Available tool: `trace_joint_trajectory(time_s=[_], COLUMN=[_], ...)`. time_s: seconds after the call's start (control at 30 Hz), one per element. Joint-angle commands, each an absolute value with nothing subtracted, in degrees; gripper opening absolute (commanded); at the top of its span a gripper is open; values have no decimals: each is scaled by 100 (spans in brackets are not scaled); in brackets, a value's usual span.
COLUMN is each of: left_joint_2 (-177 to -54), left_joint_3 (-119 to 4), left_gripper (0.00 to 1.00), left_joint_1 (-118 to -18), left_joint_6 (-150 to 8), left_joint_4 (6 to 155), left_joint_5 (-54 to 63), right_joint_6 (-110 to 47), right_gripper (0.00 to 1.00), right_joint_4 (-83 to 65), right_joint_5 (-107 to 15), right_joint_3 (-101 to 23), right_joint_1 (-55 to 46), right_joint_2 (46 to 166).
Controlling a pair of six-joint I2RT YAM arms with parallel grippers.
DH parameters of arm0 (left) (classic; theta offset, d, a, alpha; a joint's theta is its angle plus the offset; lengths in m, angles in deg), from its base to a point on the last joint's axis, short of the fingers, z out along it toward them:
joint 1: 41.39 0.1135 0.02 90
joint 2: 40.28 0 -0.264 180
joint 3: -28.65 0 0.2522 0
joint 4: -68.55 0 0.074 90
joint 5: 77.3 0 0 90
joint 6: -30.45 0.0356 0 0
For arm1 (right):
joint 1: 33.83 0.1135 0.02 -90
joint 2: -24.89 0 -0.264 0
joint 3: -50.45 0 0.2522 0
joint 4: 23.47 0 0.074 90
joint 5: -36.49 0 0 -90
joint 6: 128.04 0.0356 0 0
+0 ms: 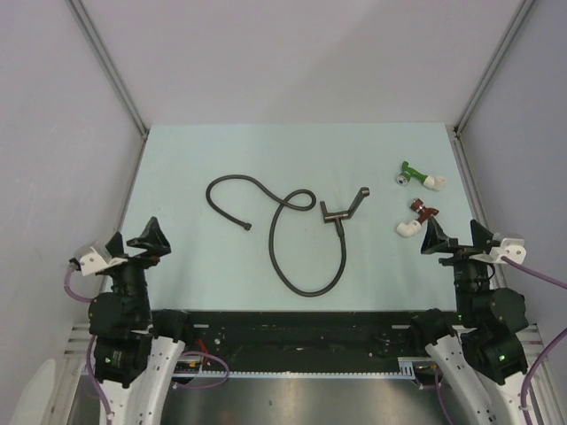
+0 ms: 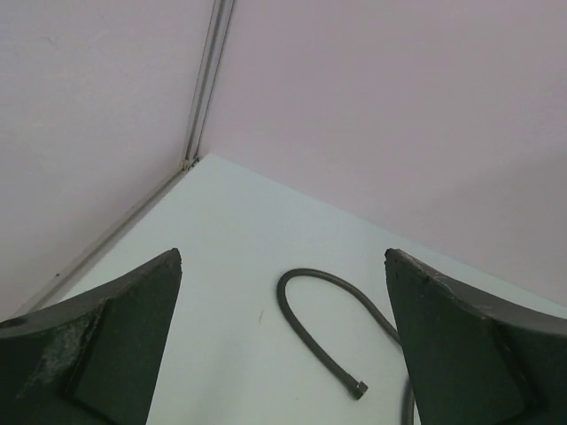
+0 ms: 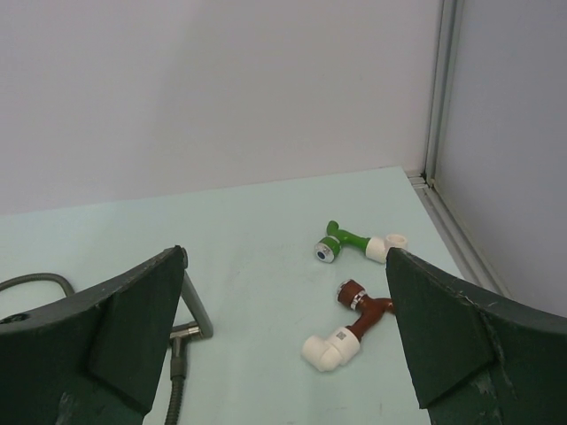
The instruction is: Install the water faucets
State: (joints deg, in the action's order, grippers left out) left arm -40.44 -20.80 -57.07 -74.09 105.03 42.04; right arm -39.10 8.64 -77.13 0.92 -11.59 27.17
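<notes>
The slim dark water faucet (image 1: 347, 206) lies flat in the middle of the pale green table. Its thin arm points to the back right. A black hose (image 1: 282, 221) runs from its body and coils to the left. In the right wrist view the faucet's arm (image 3: 197, 308) shows just beside the left finger. My left gripper (image 1: 133, 239) hovers open at the near left, well away from the faucet. In the left wrist view my left gripper (image 2: 283, 257) frames only the hose's free end (image 2: 312, 341). At the near right, my right gripper (image 1: 456, 235) (image 3: 285, 254) is open and holds nothing.
A green fitting (image 1: 416, 175) (image 3: 350, 241) and a dark-red fitting (image 1: 415, 219) (image 3: 354, 323), both with white ends, lie at the right, just ahead of my right gripper. Grey walls with metal corner posts (image 1: 111, 66) close in the table (image 1: 221, 150) on three sides.
</notes>
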Motion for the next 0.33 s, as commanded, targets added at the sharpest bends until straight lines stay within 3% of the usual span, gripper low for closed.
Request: trace_joint_trajectory(time_s=[0.0, 0.3], left_joint_2=[-3992, -4151], left_joint_3=[-2053, -2071], left_gripper=[100, 100], left_joint_1=[-4702, -4622], left_joint_6=[-7519, -7501], left_joint_4=[9919, 9945], left_joint_5=[2369, 2377], right_joint_6=[-3988, -4006], right_gripper=[100, 100], right_joint_4=[673, 593], right_joint_5=[-7742, -7716], right_joint_3=[100, 171], right_joint_1=[-1229, -1238], right_joint_2=[2665, 2665])
